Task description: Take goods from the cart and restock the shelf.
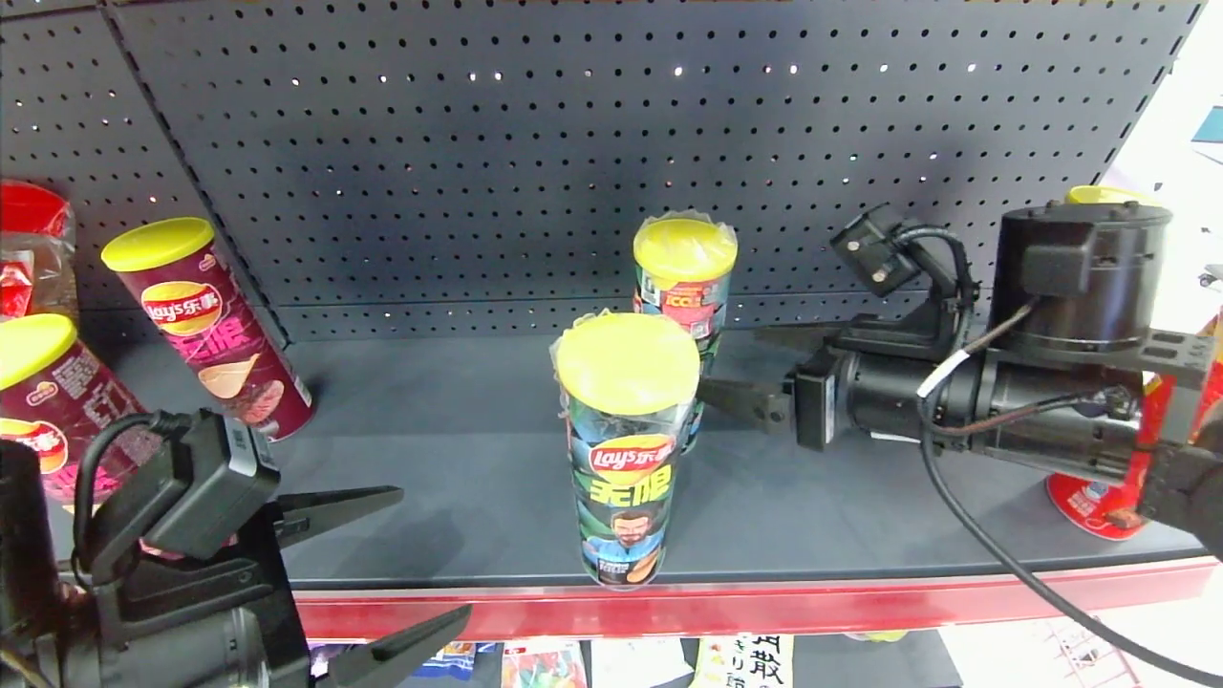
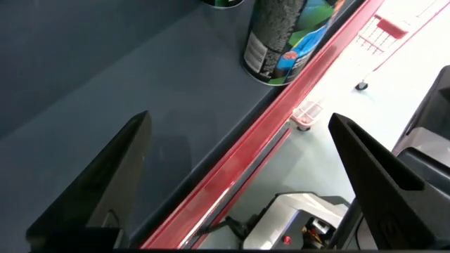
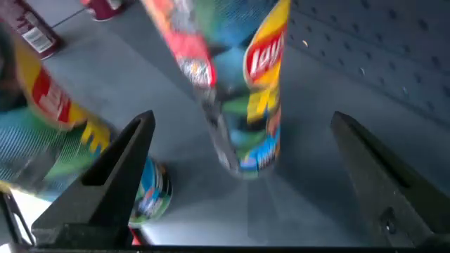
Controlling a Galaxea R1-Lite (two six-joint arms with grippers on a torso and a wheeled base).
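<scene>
Left gripper (image 1: 435, 552) hangs left of the front can (image 1: 626, 449), jaws released. Right gripper (image 1: 731, 361), jaws spread at the rear can (image 1: 685, 256) behind it, should back straight out, touching neither.

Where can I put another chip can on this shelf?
The widest bare shelf lies between the maroon cans on the left and the front green can. A second patch lies between that can and the red can, under the right arm. It is crowded by the rear green can, where the right gripper holds its fingers open.
</scene>
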